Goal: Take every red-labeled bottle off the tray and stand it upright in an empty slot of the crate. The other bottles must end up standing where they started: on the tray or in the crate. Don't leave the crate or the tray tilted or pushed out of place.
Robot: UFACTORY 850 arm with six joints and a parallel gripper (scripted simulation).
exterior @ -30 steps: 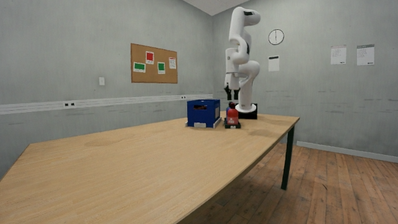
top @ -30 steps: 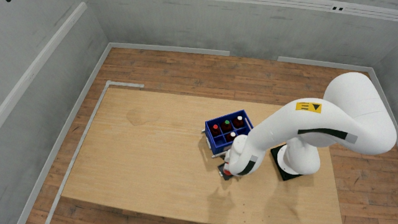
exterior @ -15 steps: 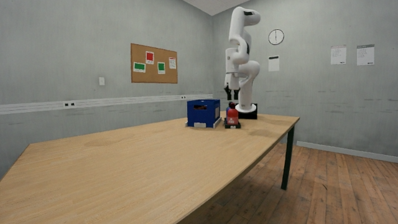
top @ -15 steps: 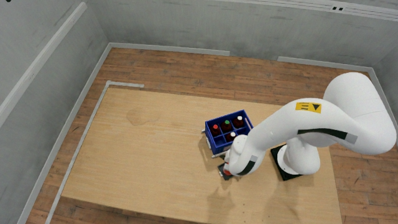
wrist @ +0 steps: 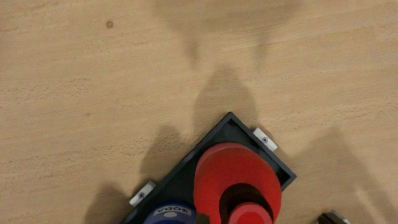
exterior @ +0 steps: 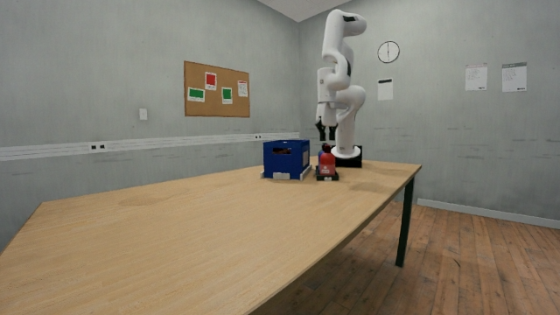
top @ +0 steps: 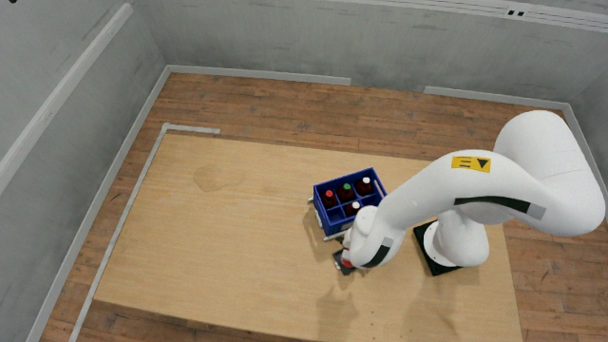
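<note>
A red-labeled bottle (exterior: 326,164) stands on the small black tray (exterior: 327,177) just right of the blue crate (exterior: 286,158). In the wrist view the red bottle (wrist: 235,185) is seen from above in the tray's (wrist: 227,132) right end, with a blue-labeled bottle (wrist: 170,215) beside it at the bottom edge. My gripper (exterior: 326,130) hangs open and empty, straight above the red bottle and clear of its cap. In the overhead view the arm hides most of the tray (top: 343,268).
The crate (top: 353,199) holds several bottles with red (top: 329,194), green (top: 347,186) and white (top: 366,180) caps; its front-left slot looks empty. The arm's base (top: 439,247) stands right of the tray, near the table's right edge.
</note>
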